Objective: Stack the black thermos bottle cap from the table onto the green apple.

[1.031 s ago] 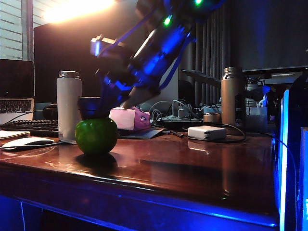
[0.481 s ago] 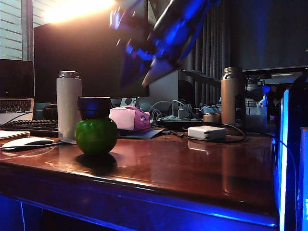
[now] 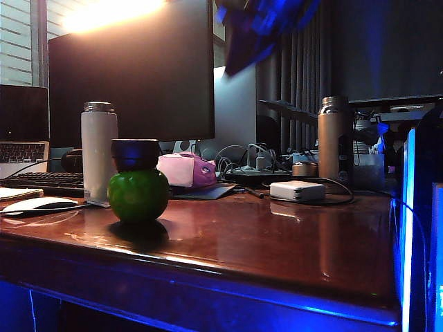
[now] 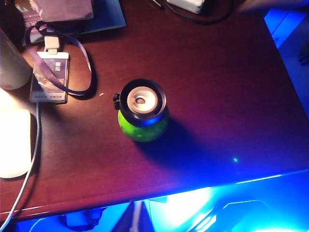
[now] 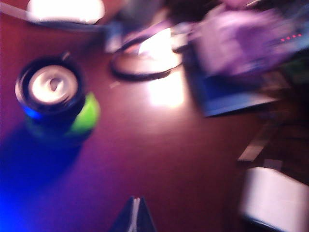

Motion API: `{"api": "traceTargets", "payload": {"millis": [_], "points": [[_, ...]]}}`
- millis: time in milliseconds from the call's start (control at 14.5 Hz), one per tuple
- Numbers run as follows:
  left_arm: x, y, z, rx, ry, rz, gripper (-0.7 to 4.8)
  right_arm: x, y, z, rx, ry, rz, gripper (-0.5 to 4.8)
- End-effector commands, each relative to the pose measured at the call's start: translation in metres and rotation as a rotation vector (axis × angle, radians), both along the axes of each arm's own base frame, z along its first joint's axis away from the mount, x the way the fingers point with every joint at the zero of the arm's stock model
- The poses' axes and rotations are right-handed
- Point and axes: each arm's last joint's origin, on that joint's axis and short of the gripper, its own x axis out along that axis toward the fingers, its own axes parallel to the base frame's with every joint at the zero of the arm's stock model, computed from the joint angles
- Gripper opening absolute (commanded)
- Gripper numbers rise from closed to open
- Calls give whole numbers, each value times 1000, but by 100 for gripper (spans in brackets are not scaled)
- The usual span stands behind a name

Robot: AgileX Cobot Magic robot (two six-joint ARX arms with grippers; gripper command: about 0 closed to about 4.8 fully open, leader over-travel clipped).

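The black thermos bottle cap [image 3: 135, 153] sits on top of the green apple [image 3: 138, 196], open side up, and nothing else touches it. In the left wrist view the cap [image 4: 142, 102] is roughly centred over the apple [image 4: 143, 127], its pale inner lining facing the camera. The apple stands on the bench [image 3: 277, 242] near the front edge, in front of a white thermos bottle [image 3: 99, 150] and beside a white mouse [image 3: 38, 204].

The relation that matters now is clearance. The right claw [image 5: 135, 212] is well above the stack and off to its right in the exterior view, where only a blurred blue part of the arm [image 3: 256, 31] shows at the top of the picture. Its fingers are pressed together and empty. From that claw the cap [image 5: 49, 87] and apple [image 5: 72, 118] lie well apart, down and to one side, so any further move away need not pass over them.

The left claw [image 4: 136, 217] hangs high above the bench, the stack below and ahead of it; its fingers also appear pressed together with nothing between them.

By my reading the stacking is done. The cap's short axis is upright and it seems level, though a round fruit is a poor seat and a knock to the bench could tip it.
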Motion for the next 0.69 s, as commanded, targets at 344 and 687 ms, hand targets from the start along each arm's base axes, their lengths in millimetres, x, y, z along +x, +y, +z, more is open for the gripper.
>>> {"api": "traceTargets", "payload": {"millis": [344,687], "points": [[-1,0,2,-4,-12,-4,-3,-64,-83,55,161,-283,-165,-1],[-1,0,2,-4,-12,-4,-3,-109,-127,-34,241,-266,-298,-1]]}}
